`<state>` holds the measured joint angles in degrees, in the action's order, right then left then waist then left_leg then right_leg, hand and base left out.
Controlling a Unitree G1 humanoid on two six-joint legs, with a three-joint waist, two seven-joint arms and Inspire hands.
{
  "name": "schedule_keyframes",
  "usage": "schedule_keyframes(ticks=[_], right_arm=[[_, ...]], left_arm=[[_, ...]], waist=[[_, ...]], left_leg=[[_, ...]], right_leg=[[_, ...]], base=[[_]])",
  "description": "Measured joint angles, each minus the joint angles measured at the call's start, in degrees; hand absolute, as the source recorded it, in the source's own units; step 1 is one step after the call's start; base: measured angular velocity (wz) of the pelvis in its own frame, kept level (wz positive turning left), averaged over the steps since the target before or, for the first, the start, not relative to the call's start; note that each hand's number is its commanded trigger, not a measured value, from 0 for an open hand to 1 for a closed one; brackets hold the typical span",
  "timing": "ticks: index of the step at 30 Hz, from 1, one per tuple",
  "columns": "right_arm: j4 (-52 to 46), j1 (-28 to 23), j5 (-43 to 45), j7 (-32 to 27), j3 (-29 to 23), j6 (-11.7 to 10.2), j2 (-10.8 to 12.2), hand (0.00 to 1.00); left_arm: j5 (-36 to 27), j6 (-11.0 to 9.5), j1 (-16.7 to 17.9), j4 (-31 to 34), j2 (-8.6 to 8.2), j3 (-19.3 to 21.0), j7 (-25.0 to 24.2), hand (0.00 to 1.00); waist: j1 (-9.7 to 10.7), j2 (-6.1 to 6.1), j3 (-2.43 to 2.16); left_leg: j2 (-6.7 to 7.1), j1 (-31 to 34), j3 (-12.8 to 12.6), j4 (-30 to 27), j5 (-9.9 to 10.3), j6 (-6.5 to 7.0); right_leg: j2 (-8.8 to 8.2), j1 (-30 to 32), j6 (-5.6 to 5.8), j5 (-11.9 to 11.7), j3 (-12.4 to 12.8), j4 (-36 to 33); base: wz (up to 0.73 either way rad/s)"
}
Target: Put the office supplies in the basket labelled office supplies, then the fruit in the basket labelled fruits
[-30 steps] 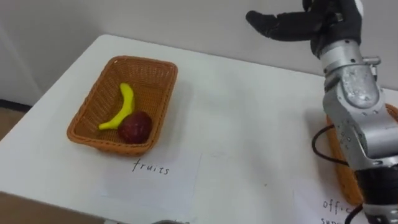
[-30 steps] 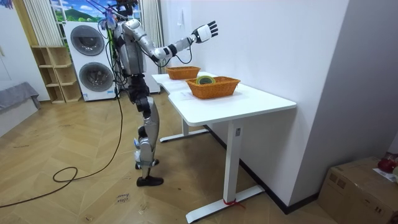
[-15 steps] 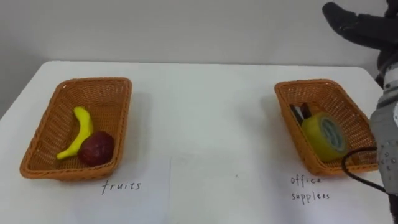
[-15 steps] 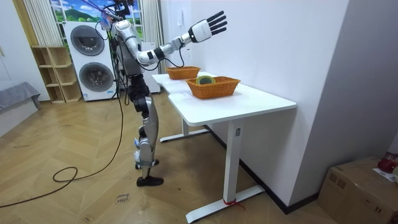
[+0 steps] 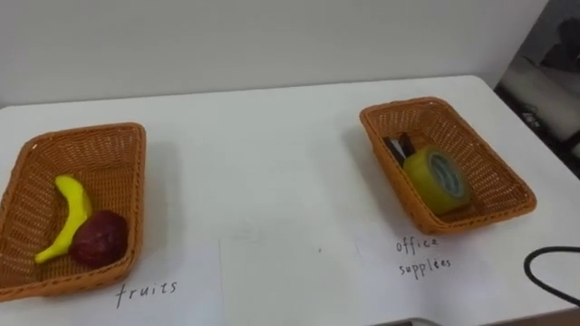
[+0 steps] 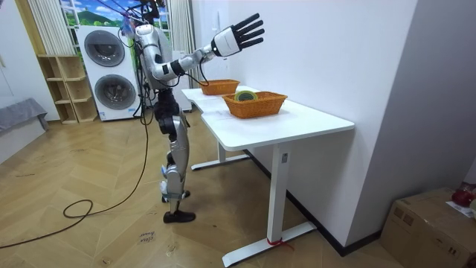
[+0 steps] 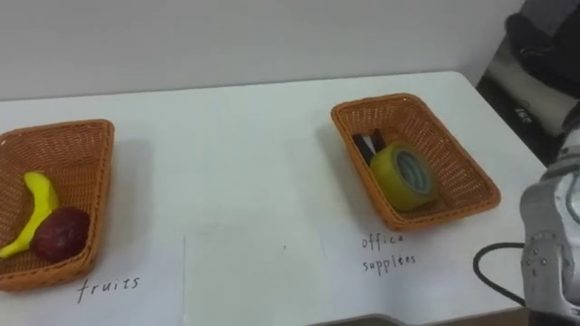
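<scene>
Change, room view: the right hand is about as high as a second ago. It has moved sideways, on an arm still raised to about shoulder height. Fingers are straight and spread, palm empty, nothing carried. The head camera has swung meanwhile, from the one basket to both, so the shift in the eye views is the camera's own. The contents of the baskets look unchanged.

Reading for the task: the bare table top between the baskets carries a white paper sheet with handwritten labels, and no loose item shows in the eye views. Judgement: sorting looks finished and the lifted, empty hand suggests a retreat, not a new reach.

Positions relative to the hand:
- The orange woven wicker basket on the left sits well below the hand and to its left. It holds a yellow banana touching a dark red round fruit.
- The orange woven wicker basket on the right sits well below, on the hand's left side. It holds a yellow roll of tape, with dark pens just behind it.
- Nothing touches the hand.
</scene>
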<state>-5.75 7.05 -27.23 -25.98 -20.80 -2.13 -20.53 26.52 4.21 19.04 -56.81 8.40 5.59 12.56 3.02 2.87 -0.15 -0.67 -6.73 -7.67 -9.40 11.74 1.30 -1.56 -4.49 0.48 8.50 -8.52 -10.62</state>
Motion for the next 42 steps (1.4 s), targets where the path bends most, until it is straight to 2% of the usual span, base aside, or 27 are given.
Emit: schedule_keyframes(ticks=[3, 7, 12, 16, 18, 21, 23, 26, 29, 35, 37, 42], right_arm=[[-0.04, -2.08, -0.28, -2.35, -0.8, -1.08, -0.03, 0.0], [0.13, -5.83, -3.07, -4.47, -1.18, -1.08, -0.02, 0.0], [2.79, -8.26, -4.9, -8.6, -3.92, -1.54, -0.03, 0.0], [5.16, -12.3, -6.48, -13.46, -6.17, -1.62, 0.02, 0.0], [5.74, -13.63, -6.87, -14.67, -6.95, -1.63, 0.03, 0.0], [9.29, -15.09, -7.82, -16.04, -7.6, -1.88, 0.17, 0.0], [11.84, -17.22, -11.89, -17.31, -7.69, -2.18, 1.16, 0.0], [16.44, -17.59, -22.84, -19.22, -8.02, -2.2, 1.49, 0.0], [20.85, -17.77, -26.96, -20.76, -9.27, -2.97, 3.14, 0.0], [29.83, -18.7, -28.42, -22.6, -9.89, -4.26, 3.61, 0.0], [30.59, -19.58, -28.41, -23.18, -9.95, -4.26, 3.94, 0.0], [36.49, -20.97, -27.26, -22.8, -10.17, -4.48, 6.39, 0.0]], left_arm=[[-0.06, -0.68, 0.02, 0.65, -0.03, -0.01, 1.49, 0.0], [-0.04, -0.67, 0.14, 0.87, -0.07, 0.11, 2.22, 0.0], [0.01, -0.64, 0.79, 1.84, -0.04, 0.42, 2.34, 0.0], [-0.07, -0.6, 0.95, 1.76, -0.04, 0.46, 3.02, 0.0], [-0.07, -0.57, 0.9, 1.99, -0.03, 0.46, 3.02, 0.0], [-0.11, -0.52, 0.98, 3.51, 0.02, 0.57, 3.1, 0.0], [-0.82, -0.53, 0.89, 4.25, -0.03, 0.74, 3.25, 0.0], [-2.56, -0.51, 0.98, 4.04, 0.04, 0.97, 3.6, 0.0], [-2.55, -0.53, 1.16, 3.87, 0.07, 1.18, 3.81, 0.0], [-2.27, -0.53, 0.83, 3.97, 0.05, 1.2, 3.99, 0.0], [-2.28, -0.44, 0.95, 3.98, 0.05, 1.21, 3.84, 0.0], [-2.28, -0.44, 0.72, 3.97, 0.0, 1.2, 2.97, 0.0]], waist=[[0.16, 0.56, 0.19], [0.17, 1.24, -0.04], [1.26, 0.84, 0.07], [1.57, 0.33, 0.24], [1.83, -0.06, 0.07], [2.21, 0.03, 0.13], [2.22, 0.25, 0.11], [2.84, 0.17, 0.14], [3.17, 0.03, 0.15], [3.47, -0.22, 0.08], [3.54, -0.45, -0.11], [3.61, -0.56, -0.21]], left_leg=[[-0.27, 0.07, -0.87, 0.46, 0.08, -0.08], [-0.65, -0.33, -1.57, 0.73, 0.31, -0.34], [-0.76, -0.39, -1.44, 0.77, 0.54, -0.42], [-0.72, -0.59, -1.52, 0.89, 0.55, -0.41], [-0.73, -0.72, -1.54, 0.91, 0.57, -0.4], [-0.7, -0.59, -1.57, 0.82, 0.59, -0.42], [-0.67, -0.57, -1.55, 0.66, 0.71, -0.48], [-0.61, -0.58, -1.4, 0.59, 0.71, -0.48], [-0.6, -0.62, -1.34, 0.64, 0.72, -0.51], [-0.55, -0.27, -1.33, 0.89, 0.75, -0.56], [-0.56, 0.23, -1.22, 1.04, 0.74, -0.56], [-0.57, 0.08, -0.87, 0.78, 0.72, -0.57]], right_leg=[[0.31, 0.68, -0.02, -0.01, 0.76, -0.13], [0.74, 0.66, -0.08, -0.05, 1.47, -0.04], [0.84, 0.61, -0.09, -0.06, 1.35, 0.04], [0.83, 0.56, -0.08, -0.05, 1.36, -0.08], [0.82, 0.43, -0.08, -0.03, 1.37, -0.06], [0.79, 0.45, -0.24, 0.09, 1.41, 0.01], [0.76, 0.59, -0.39, 0.56, 1.55, 0.08], [0.72, 0.74, -0.35, 0.93, 1.67, 0.03], [0.74, 0.7, -0.4, 0.99, 1.44, 0.04], [0.78, 0.92, -0.38, 1.0, 1.17, 0.33], [0.79, 1.61, -0.38, 1.0, 1.18, 0.16], [0.77, 0.96, -0.41, 1.02, 1.01, 0.04]], base=[[-0.14], [-0.09], [-0.02], [-0.02], [0.0], [0.0], [0.0], [0.0], [0.01], [0.01], [0.0], [0.0]])
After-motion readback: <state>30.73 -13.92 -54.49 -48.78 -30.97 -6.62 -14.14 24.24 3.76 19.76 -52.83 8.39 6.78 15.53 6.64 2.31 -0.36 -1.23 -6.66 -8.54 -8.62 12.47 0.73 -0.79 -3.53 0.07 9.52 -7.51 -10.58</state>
